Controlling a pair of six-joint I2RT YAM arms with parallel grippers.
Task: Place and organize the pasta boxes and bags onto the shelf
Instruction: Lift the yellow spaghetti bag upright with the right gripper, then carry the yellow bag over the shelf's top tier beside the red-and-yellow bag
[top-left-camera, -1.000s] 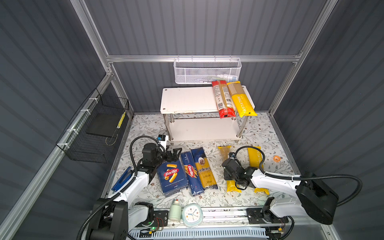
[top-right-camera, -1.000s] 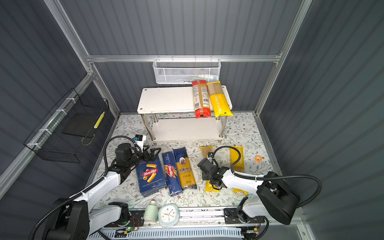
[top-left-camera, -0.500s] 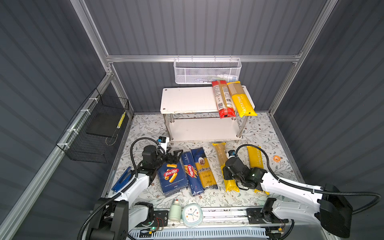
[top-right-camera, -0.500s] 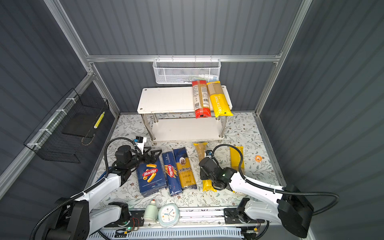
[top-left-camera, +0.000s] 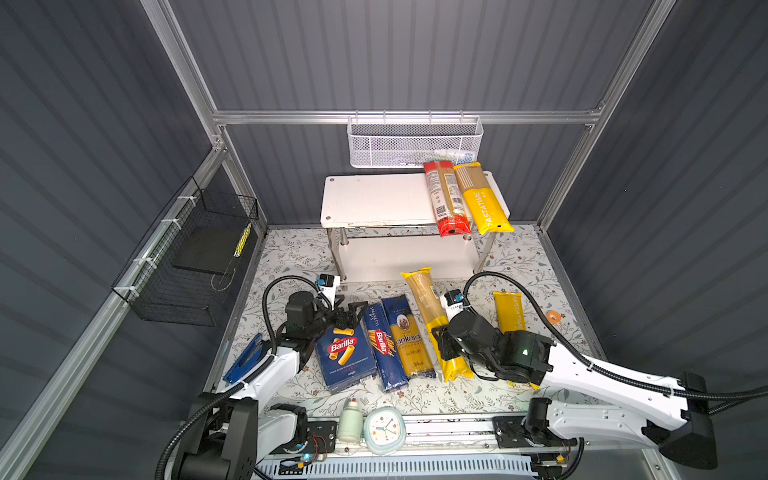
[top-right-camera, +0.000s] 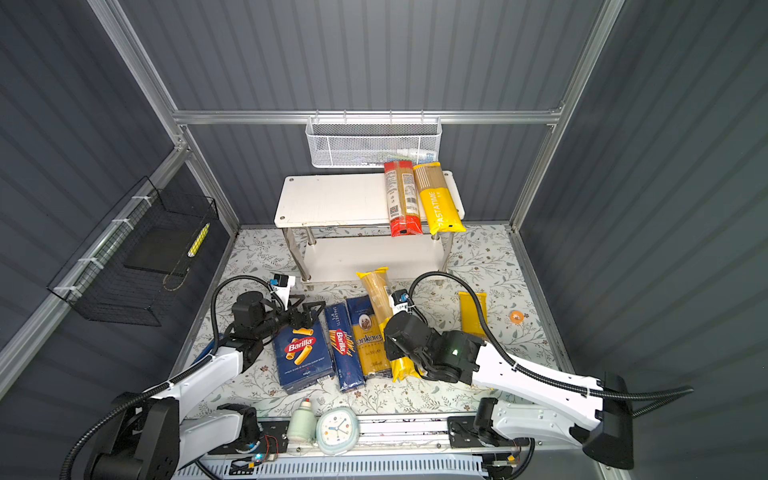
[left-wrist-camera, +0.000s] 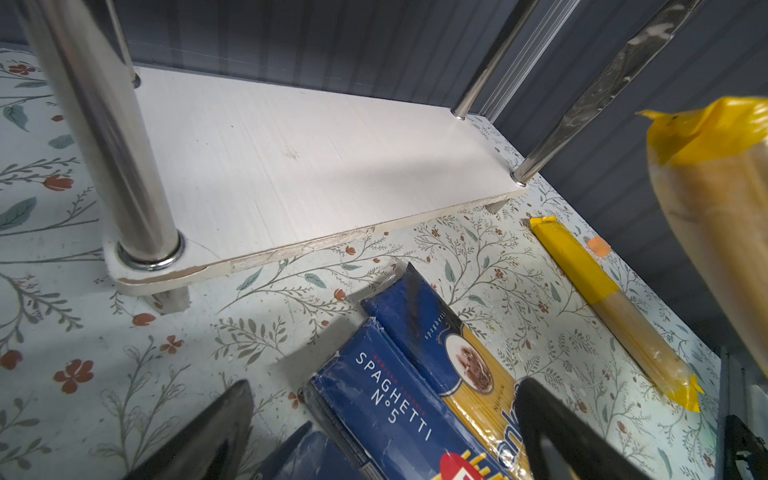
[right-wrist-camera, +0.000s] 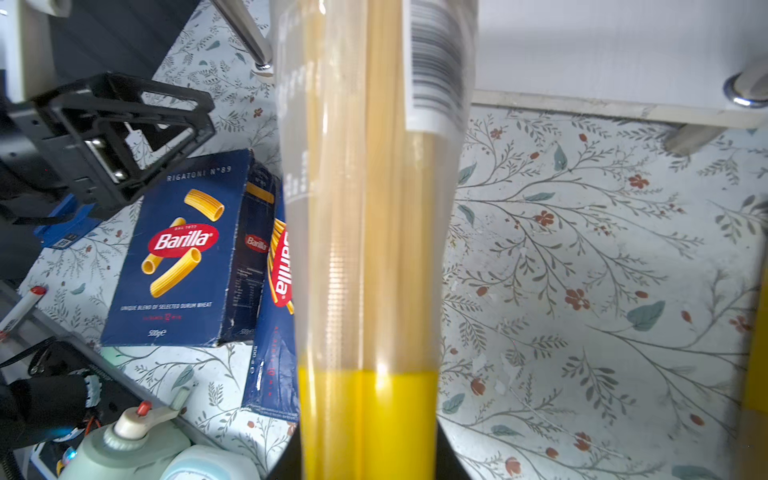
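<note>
My right gripper (top-left-camera: 446, 347) (right-wrist-camera: 368, 457) is shut on a yellow-and-clear bag (top-left-camera: 428, 303) (right-wrist-camera: 365, 249), holding it above the floor with its far end towards the shelf (top-left-camera: 374, 199). A red bag (top-left-camera: 444, 199) and a yellow bag (top-left-camera: 484, 203) lie on the shelf's top board. On the floor lie the wide Barilla box (top-left-camera: 345, 357), the narrow spaghetti box (top-left-camera: 384, 345) (left-wrist-camera: 390, 407), the blue-and-yellow ankara bag (top-left-camera: 409, 336) and another yellow bag (top-left-camera: 509, 311). My left gripper (top-left-camera: 353, 311) (left-wrist-camera: 384, 399) stands open over the boxes' far ends, holding nothing.
A white mesh basket (top-left-camera: 415, 141) hangs on the back wall above the shelf. A black wire basket (top-left-camera: 195, 257) hangs on the left wall. A clock (top-left-camera: 384, 428) and a small bottle (top-left-camera: 350, 419) stand at the front edge. An orange disc (top-left-camera: 552, 316) lies at the right.
My right gripper has lifted the yellow-and-clear bag off the floor and carried it a little left, towards the shelf. The left arm has barely moved.
</note>
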